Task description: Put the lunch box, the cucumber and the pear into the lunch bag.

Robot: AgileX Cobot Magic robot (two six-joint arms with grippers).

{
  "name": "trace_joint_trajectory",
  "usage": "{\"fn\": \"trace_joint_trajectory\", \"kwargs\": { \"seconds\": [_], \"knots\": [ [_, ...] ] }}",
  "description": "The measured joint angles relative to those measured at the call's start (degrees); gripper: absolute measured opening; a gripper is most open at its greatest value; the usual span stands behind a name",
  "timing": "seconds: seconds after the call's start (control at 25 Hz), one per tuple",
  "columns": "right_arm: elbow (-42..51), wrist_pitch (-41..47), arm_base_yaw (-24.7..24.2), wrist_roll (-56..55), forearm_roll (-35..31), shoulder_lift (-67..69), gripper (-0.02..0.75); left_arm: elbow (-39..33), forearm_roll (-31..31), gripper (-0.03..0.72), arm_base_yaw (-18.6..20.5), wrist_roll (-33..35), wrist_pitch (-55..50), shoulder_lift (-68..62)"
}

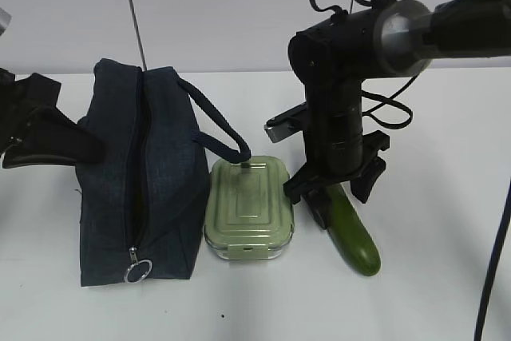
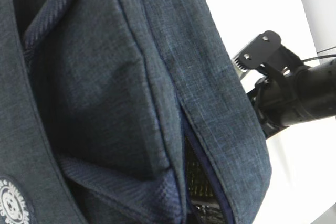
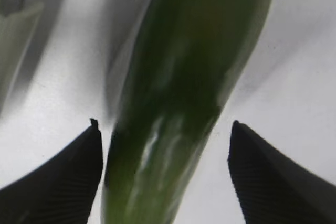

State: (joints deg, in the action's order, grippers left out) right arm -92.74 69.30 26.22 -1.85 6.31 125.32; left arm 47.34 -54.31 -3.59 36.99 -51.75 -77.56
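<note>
Navy woven fabric makes up the boxy lunch bag [image 1: 136,177], lying on the white table [image 1: 431,309] with its zipper open and silver ring pull [image 1: 138,271] at the near end. Just right of the bag, under its padded handle loop [image 1: 215,121], sits the pale sage-green ridged lunch box [image 1: 249,209]. Further right lies the smooth dark green cucumber [image 1: 351,233]. The right gripper [image 3: 165,174] straddles it, fingers spread clear of its skin. The left gripper is raised beside the bag; closed, holding nothing seen.
</note>
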Motion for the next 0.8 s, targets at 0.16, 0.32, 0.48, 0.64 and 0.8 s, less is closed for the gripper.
{"fn": "trace_joint_trajectory", "kwargs": {
  "seconds": [0.16, 0.32, 0.48, 0.64, 0.8],
  "knots": [
    [0.0, -0.2, -0.1, -0.1, 0.1, 1.2, 0.571, 0.0, 0.1, -0.014, 0.0, 0.0, 0.0, 0.0],
    [0.0, -0.5, -0.1, -0.1, 0.2, 1.3, 0.463, 0.0, 0.1, -0.014, 0.0, 0.0, -0.1, 0.0],
    [0.0, -0.5, -0.2, -0.1, 0.7, 1.3, 0.375, 0.0, 0.1, -0.014, 0.0, 0.0, -0.1, 0.0],
    [0.0, -0.4, -0.2, -0.1, 1.3, 1.3, 0.357, 0.0, 0.1, -0.014, 0.0, 0.0, -0.1, 0.0],
    [0.0, -0.4, -0.2, -0.1, 2.0, 0.7, 0.356, 0.0, 0.1, -0.014, 0.0, 0.0, -0.1, 0.0]
  ]
}}
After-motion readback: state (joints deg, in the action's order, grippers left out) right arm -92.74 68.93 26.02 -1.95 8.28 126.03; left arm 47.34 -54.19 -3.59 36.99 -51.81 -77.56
